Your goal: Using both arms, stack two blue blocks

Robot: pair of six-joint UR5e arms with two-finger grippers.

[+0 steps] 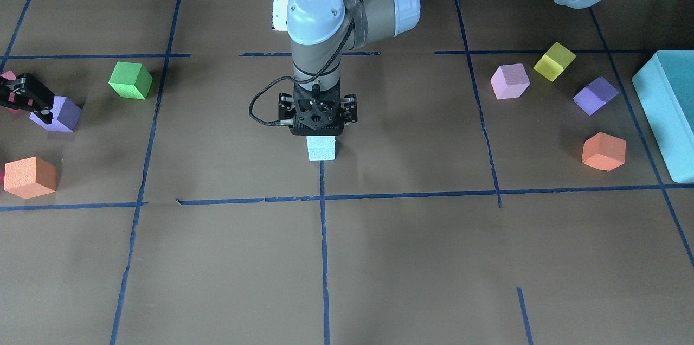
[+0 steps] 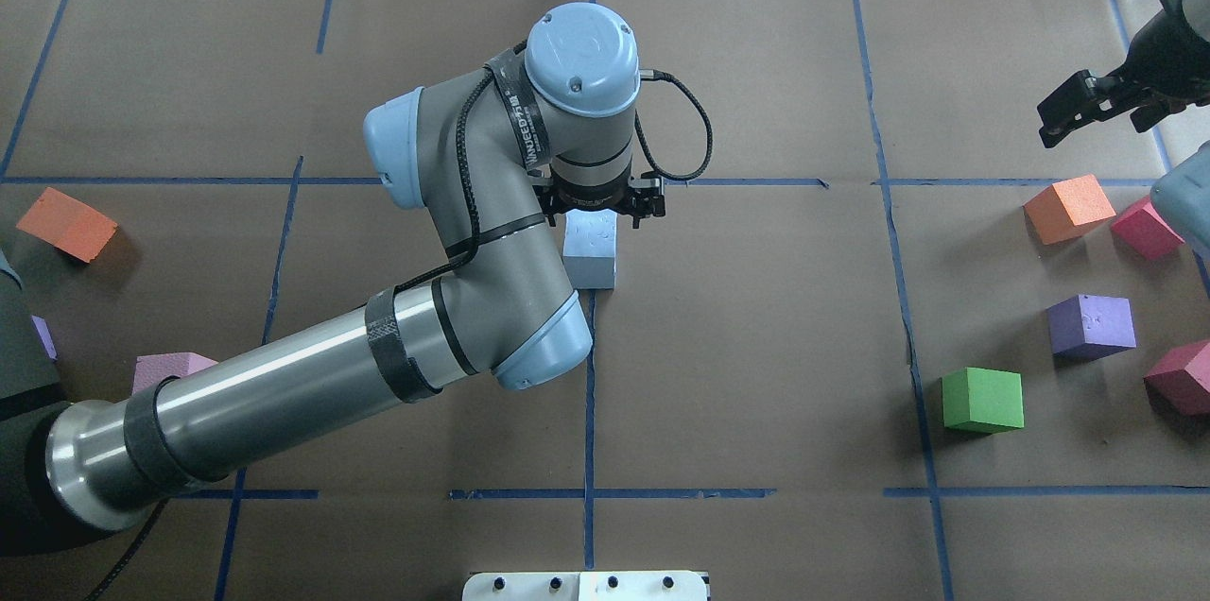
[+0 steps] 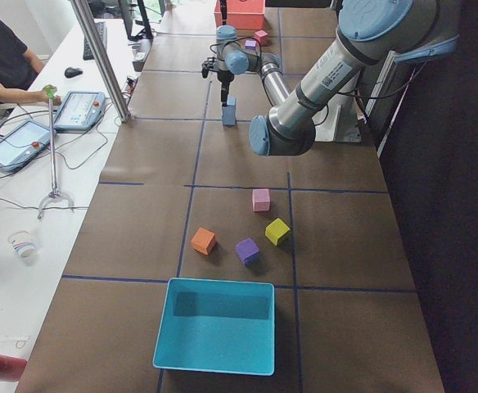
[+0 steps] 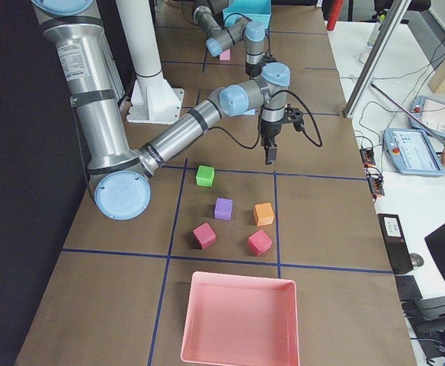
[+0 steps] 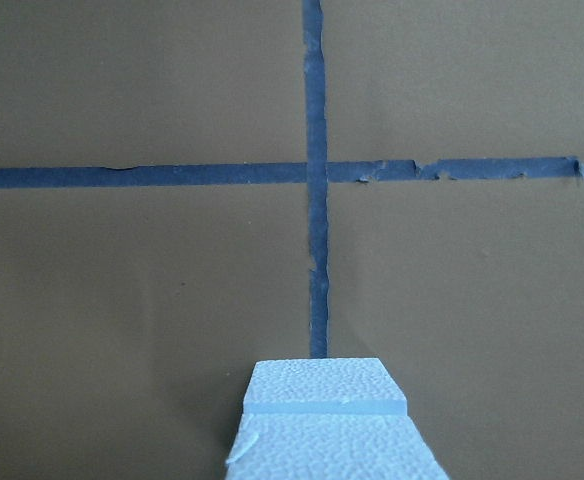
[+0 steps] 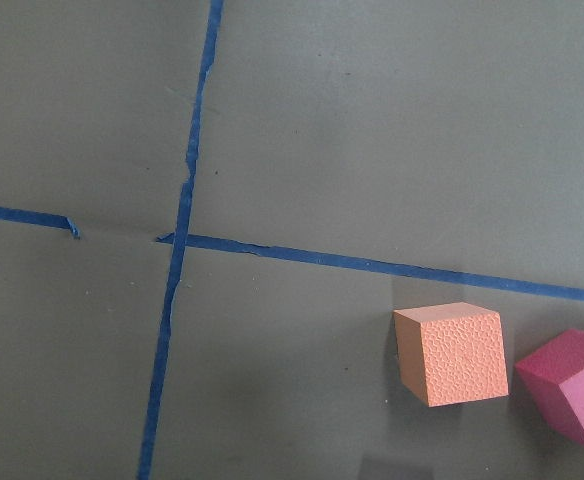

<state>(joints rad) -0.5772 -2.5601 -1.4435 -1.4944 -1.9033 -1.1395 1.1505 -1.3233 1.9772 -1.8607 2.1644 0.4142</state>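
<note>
Blue blocks [image 2: 591,251]: they stand as one short column directly beneath the left tool [image 1: 320,122], well apart from every other cube. The left wrist view shows a seam across the pale pitted face, so I read it as upper block [image 5: 324,450] on lower block [image 5: 324,385], edges nearly flush. The stack sits on the desk [image 2: 756,346] beside a tape cross [image 5: 315,178]. Judged handling: foam, so very light, a little soft and not fragile. The pitted skin should grip well rather than slip. The real risk is a nudge, since a column this light would topple or shift under a sideways drag. Take hold on two opposite flat side faces near mid-height with a gentle squeeze, and any lift-off should go straight up. The left tool points straight down with its body right over the upper block. Its fingers are spread apart in the front view, so I can tell that it is wide open, not clamped on the foam. The left arm [image 2: 312,393] reaches in from the desk's edge. The right tool [image 2: 1087,100] hangs far off to the side, over bare desk. An orange cube [image 6: 450,352] and a magenta cube [image 6: 572,385] lie near it but not under it. Its finger spacing is wide.
</note>
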